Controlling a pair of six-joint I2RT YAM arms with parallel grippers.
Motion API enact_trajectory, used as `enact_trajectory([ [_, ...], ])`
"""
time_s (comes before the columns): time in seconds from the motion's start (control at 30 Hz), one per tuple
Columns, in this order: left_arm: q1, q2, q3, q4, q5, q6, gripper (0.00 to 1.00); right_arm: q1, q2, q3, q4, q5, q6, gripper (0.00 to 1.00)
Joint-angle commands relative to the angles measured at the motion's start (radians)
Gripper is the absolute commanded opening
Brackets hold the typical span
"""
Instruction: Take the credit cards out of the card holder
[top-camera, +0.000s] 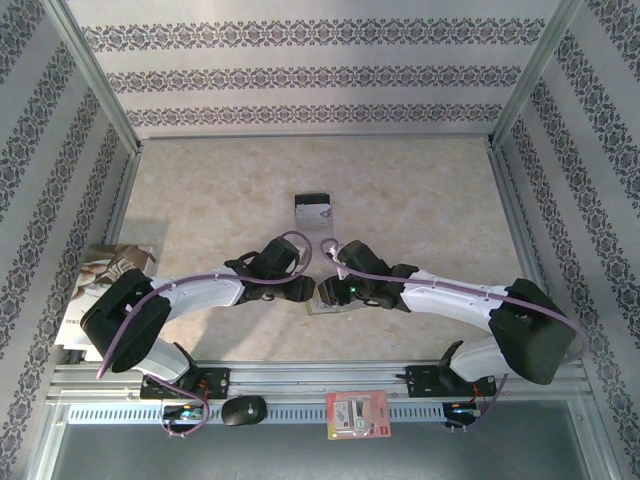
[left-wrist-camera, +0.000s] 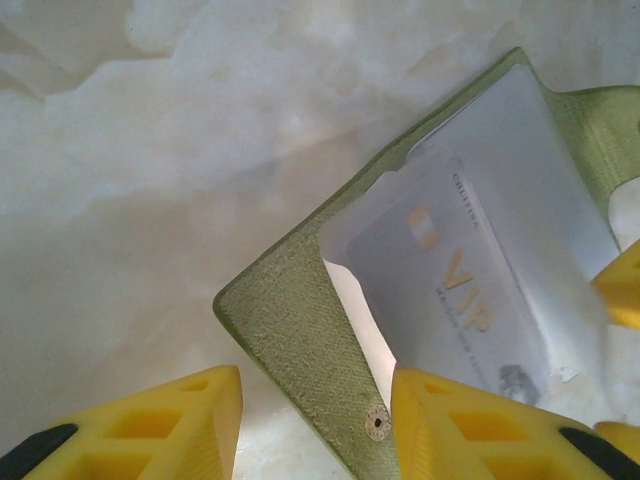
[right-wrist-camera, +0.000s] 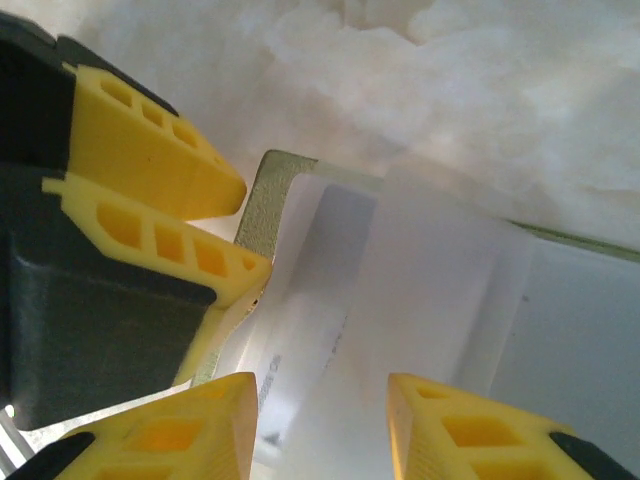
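Marbled table (top-camera: 400, 190), card holder (left-wrist-camera: 290, 325) (patterned walls (top-camera: 300, 75))

One loose credit card (top-camera: 312, 212), one pocketed credit card (left-wrist-camera: 470, 300), one card holder (left-wrist-camera: 290, 320), one red-and-white packet (top-camera: 356, 414).

We are looking down on a beige marbled table (top-camera: 430, 200), and walls (top-camera: 300, 75) papered in bands of dark floral pattern are closing it in on three sides. A printed sheet (top-camera: 112, 262) is lying at the table's left edge. Just in front of the metal rail (top-camera: 320, 378) on the near side, a red-and-white packet (top-camera: 357, 414) is lying to the right of a black oval object (top-camera: 243, 410), the two apart.
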Motion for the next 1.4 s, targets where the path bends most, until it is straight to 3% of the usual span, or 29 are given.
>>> enact_trajectory([
  [0.0, -0.016, -0.015, -0.003, 0.024, 0.003, -0.012, 0.43, 0.003, 0.01, 0.023, -0.039, 0.102, -0.026, 0.41],
  [0.2, -0.016, -0.023, -0.007, 0.017, 0.004, -0.005, 0.43, 0.009, 0.064, 0.047, -0.066, 0.111, -0.04, 0.42],
  [0.37, -0.014, -0.027, -0.012, 0.012, -0.011, 0.0, 0.43, 0.0, 0.049, 0.037, -0.109, 0.236, -0.018, 0.31],
  [0.47, -0.01, -0.03, -0.021, 0.013, -0.013, 0.001, 0.43, -0.027, 0.022, 0.002, -0.12, 0.3, -0.005, 0.3],
  [0.8, 0.006, 0.003, -0.033, 0.028, -0.007, 0.009, 0.43, -0.044, 0.054, -0.069, -0.145, 0.456, 0.044, 0.35],
  [0.93, 0.014, -0.005, -0.044, 0.032, -0.003, 0.009, 0.43, -0.048, -0.06, -0.069, -0.166, 0.476, 0.04, 0.38],
  [1.0, 0.017, -0.008, -0.045, 0.033, -0.002, 0.009, 0.43, -0.045, -0.145, -0.067, -0.152, 0.443, 0.012, 0.37],
  [1.1, 0.017, -0.007, -0.047, 0.038, 0.004, 0.009, 0.43, -0.033, -0.228, -0.05, -0.083, 0.295, -0.029, 0.33],
  [1.23, 0.017, -0.008, -0.051, 0.045, 0.003, 0.006, 0.43, -0.039, -0.11, 0.029, -0.004, -0.033, -0.02, 0.29],
  [1.37, 0.017, -0.014, -0.053, 0.039, 0.001, 0.007, 0.43, -0.017, 0.024, 0.088, 0.017, -0.128, -0.008, 0.27],
])
